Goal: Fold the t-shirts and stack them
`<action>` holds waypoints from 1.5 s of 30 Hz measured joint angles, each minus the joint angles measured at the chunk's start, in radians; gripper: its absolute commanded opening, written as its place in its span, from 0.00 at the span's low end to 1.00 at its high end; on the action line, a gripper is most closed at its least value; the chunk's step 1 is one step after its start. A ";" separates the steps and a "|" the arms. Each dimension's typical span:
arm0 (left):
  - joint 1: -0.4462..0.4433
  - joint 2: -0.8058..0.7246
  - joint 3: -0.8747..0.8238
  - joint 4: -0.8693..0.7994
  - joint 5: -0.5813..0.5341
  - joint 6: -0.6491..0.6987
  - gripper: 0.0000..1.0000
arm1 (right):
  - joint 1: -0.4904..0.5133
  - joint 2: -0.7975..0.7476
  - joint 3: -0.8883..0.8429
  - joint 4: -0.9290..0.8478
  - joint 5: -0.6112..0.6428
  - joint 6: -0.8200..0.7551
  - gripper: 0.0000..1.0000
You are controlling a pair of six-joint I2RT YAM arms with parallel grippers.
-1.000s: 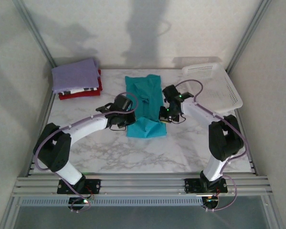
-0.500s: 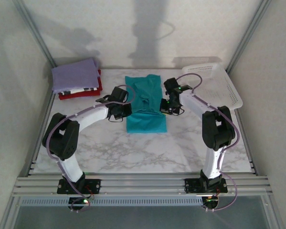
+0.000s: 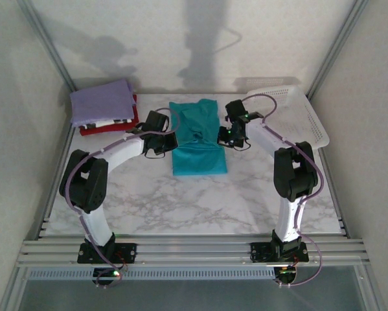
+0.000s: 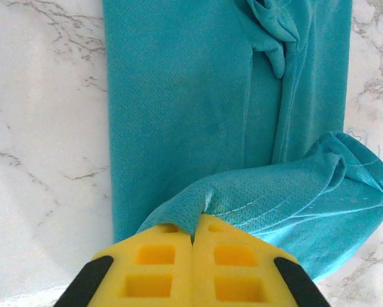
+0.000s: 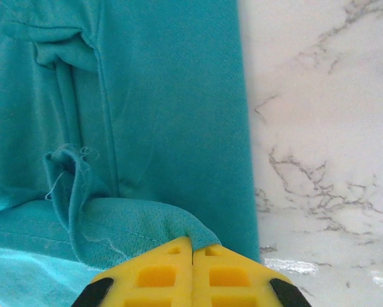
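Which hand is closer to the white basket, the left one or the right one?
Right. The right hand grips the teal shirt at its edge toward the white basket; the left hand grips the opposite edge, farther from it.

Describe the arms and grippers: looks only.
Left arm and right arm: white links, black joints, a lilac cable looped along each. Left gripper and right gripper: yellow fingers with rectangular recesses, black pieces at the outer edges.

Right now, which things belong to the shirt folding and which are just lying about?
Part of the job: teal shirt, pinched by the left claw and right claw; pile of folded shirts.
Just lying about: white basket.
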 measured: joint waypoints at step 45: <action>-0.090 0.049 -0.134 0.117 -0.027 -0.005 0.00 | 0.002 -0.041 -0.244 0.093 -0.118 0.004 0.00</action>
